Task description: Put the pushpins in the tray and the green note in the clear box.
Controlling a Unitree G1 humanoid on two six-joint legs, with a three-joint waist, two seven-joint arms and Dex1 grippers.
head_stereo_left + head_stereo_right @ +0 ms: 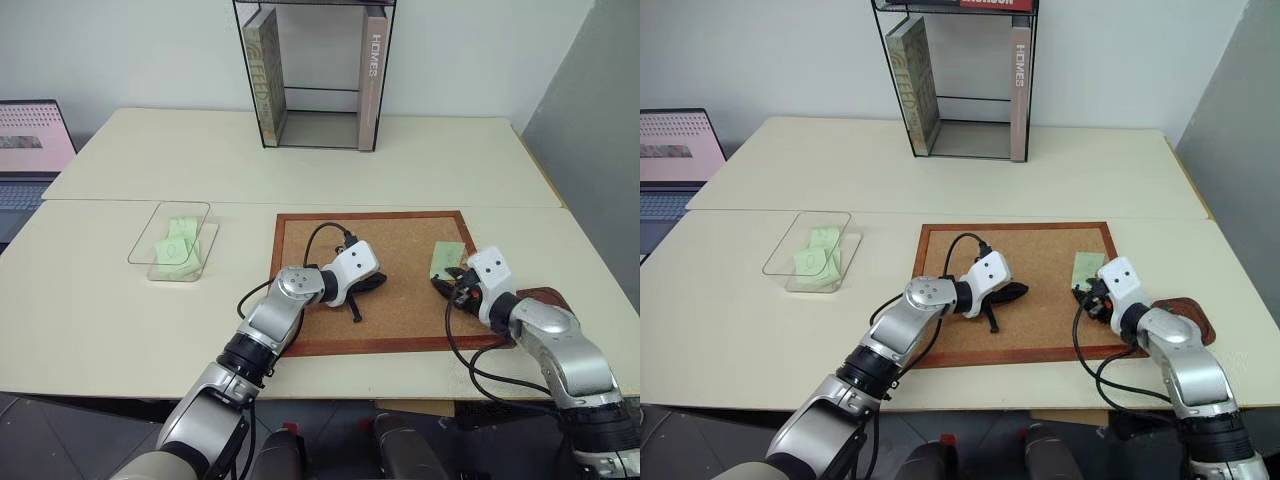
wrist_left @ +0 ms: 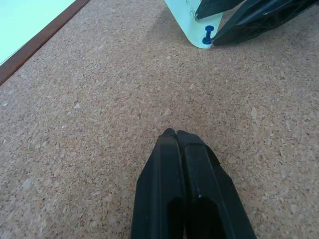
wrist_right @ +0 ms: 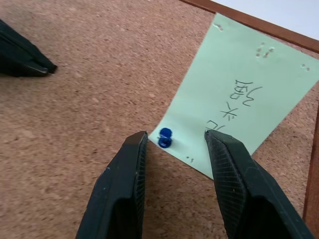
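Pale tabletop [image 1: 120, 330] with cork board [image 1: 400, 300] | green note [image 3: 244, 99] pinned at right edge by blue pushpin [image 3: 165, 138] | right tool [image 3: 174, 144] parted around pin, not gripping | left tool [image 2: 177, 137] closed, empty, mid-board | clear box [image 1: 150, 235] far left, tray [image 1: 1195, 320] right

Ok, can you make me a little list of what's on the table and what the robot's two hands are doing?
cork board: wood-framed, flat on the table
green note: on the cork board, held by a blue pushpin at one corner
right tool: open, fingers on either side of the blue pushpin
left tool: shut, empty, tips on bare cork
clear box: to the robot's left, already has green notes inside
tray: reddish-brown, beside the right arm, partly hidden
book stand: at the back, holding books
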